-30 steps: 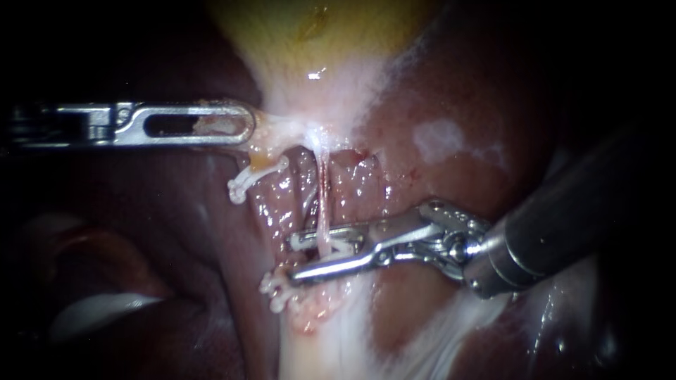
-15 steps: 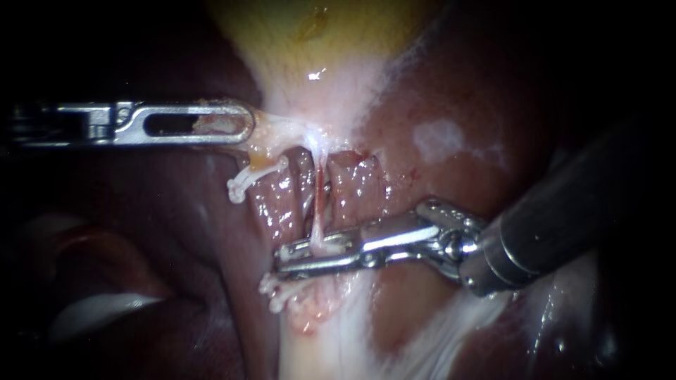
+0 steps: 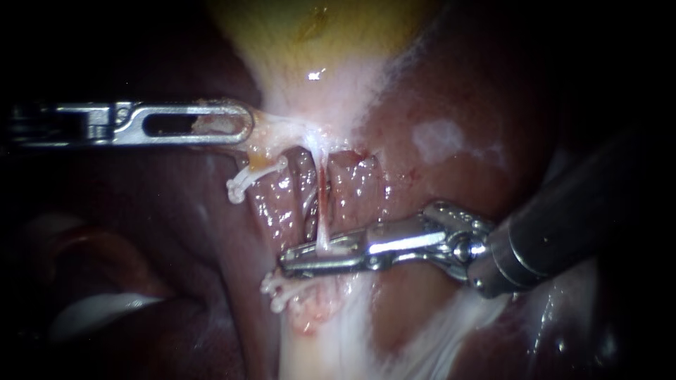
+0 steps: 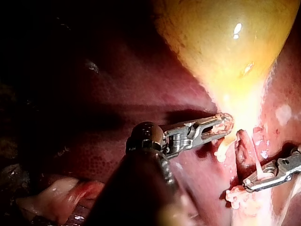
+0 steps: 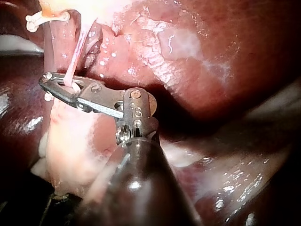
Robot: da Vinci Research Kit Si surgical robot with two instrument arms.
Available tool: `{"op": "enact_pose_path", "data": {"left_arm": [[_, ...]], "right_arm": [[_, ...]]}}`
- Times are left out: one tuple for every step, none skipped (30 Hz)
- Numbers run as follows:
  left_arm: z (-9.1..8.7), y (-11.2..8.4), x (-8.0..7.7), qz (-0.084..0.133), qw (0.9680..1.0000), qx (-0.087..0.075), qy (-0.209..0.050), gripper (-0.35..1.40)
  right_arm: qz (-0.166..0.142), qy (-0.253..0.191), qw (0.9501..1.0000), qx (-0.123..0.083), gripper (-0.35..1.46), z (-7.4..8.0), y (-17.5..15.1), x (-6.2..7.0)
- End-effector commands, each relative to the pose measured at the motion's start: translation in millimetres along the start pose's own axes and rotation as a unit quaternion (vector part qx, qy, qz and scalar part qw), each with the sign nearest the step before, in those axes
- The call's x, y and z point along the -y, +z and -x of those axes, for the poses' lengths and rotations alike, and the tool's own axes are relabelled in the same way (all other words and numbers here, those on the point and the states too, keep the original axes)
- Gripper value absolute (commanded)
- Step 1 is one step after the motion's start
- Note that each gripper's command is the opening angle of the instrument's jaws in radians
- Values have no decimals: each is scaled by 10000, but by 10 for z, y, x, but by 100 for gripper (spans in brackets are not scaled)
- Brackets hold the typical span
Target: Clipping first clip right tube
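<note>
**A:** So the right instrument (image 3: 290, 255) has its jaws squeezed nearly flat, clamped on the right tube (image 3: 322, 211) from both sides. That tube's a thin pale strand, pinkish partway up. It runs straight down from the neck of the gallbladder (image 3: 317, 42) into the jaws and looks taut. There's a bit of white between the jaws beside it, can't tell what that is.

**B:** How's the shaft sitting?

**A:** It comes in from the lower right, with the wrist bent so the jaws lie almost level across the tube, over the liver (image 3: 436, 98).

**B:** And the other one?

**A:** The left instrument (image 3: 248, 125) lies level. Its slotted jaws are closed on pale tissue at the gallbladder neck. The left tube (image 3: 274, 204) is already cut. Its stumps carry 3 white clips (image 3: 245, 181), 1 near the left instrument's tip and 2 just below the right instrument's jaws.
</note>
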Motion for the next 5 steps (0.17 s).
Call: {"op": "enact_pose_path", "data": {"left_arm": [[0, 0, 0, 0, 10000, 1, 0, -35], [0, 0, 0, 0, 10000, 1, 0, -35], [0, 0, 0, 0, 10000, 1, 0, -35], [0, 0, 0, 0, 10000, 1, 0, -35], [0, 0, 0, 0, 10000, 1, 0, -35]], "right_arm": [[1, -1, 10000, -1, -35, 0, 0, 0], [1, -1, 10000, -1, -35, 0, 0, 0], [2, -1, 10000, -1, -35, 0, 0, 0], [2, -1, 10000, -1, -35, 0, 0, 0], [2, -1, 10000, -1, -35, 0, 0, 0]]}}
